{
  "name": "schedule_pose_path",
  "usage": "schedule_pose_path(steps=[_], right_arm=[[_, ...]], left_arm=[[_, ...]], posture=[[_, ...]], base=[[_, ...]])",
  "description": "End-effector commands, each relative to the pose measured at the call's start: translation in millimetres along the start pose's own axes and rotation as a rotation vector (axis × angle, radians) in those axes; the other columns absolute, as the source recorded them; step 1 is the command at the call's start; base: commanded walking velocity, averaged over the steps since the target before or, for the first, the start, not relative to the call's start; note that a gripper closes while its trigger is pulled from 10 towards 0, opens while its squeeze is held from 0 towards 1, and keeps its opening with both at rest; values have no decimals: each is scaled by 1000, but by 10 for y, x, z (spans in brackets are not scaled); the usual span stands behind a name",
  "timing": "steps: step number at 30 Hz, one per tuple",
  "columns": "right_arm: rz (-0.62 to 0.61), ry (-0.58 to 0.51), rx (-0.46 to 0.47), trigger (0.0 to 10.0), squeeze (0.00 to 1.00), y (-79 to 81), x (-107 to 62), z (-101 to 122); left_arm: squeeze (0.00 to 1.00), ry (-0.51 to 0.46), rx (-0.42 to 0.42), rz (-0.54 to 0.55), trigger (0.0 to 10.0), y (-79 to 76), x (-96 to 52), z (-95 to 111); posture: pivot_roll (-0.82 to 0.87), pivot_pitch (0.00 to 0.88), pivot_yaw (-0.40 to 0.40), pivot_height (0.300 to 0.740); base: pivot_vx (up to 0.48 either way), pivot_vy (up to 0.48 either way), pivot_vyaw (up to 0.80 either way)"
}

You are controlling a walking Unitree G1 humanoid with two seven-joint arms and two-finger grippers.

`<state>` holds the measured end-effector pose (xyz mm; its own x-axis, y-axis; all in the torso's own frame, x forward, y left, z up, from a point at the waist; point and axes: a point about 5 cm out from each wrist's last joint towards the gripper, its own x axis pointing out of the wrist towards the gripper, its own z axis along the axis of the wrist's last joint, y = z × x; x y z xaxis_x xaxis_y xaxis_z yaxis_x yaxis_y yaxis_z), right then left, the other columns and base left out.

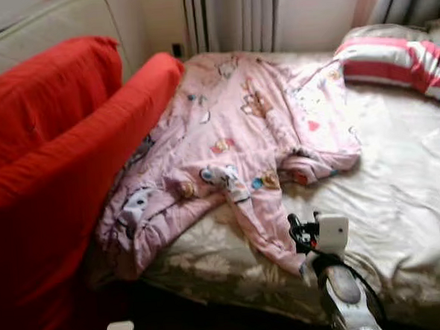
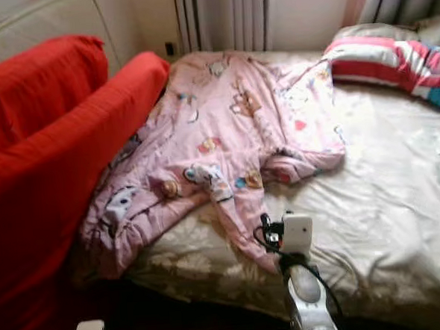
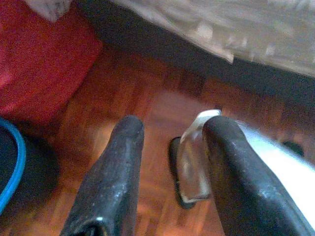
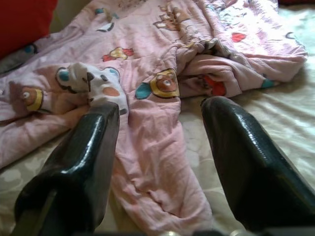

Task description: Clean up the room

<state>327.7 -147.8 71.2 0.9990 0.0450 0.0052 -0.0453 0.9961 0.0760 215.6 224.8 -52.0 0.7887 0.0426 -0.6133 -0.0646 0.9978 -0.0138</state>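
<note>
Tidying not begun; a pink quilt lies rumpled on the bed [image 1: 408, 191].
I hold the right gripper [image 4: 160, 128] over a loose end of the quilt, fingers spread; left gripper [image 3: 167, 147] idle, fingers spread.

Daylight enters from the curtained window [image 1: 233, 14] at the far side of the bed [image 1: 401, 199], washing out the pale sheet and the wall beside the curtains. The near edge of the bed and the floor [image 3: 162, 108] below it lie in deep shadow. Both head views are soft and grainy, with the red cover [image 1: 48, 168] oversaturated. The left wrist view is dim and blurred; the right wrist view is brighter, with glare on the black fingers [image 4: 246, 157].
</note>
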Motion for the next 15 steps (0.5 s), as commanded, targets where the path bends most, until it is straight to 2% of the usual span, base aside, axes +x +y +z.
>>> schedule_pose_path(steps=[1,15], right_arm=[[1,10,11,10000,0,10,-31,-41],[6,21,12,10000,0,15,-38,-64]], left_arm=[[0,9,6,14,10000,41,-12,-17],[0,3,12,2,10000,12,6,14]], posture=[[29,190,43,628],[22,174,45,628]], base=[[0,0,0],[0,0,0]])
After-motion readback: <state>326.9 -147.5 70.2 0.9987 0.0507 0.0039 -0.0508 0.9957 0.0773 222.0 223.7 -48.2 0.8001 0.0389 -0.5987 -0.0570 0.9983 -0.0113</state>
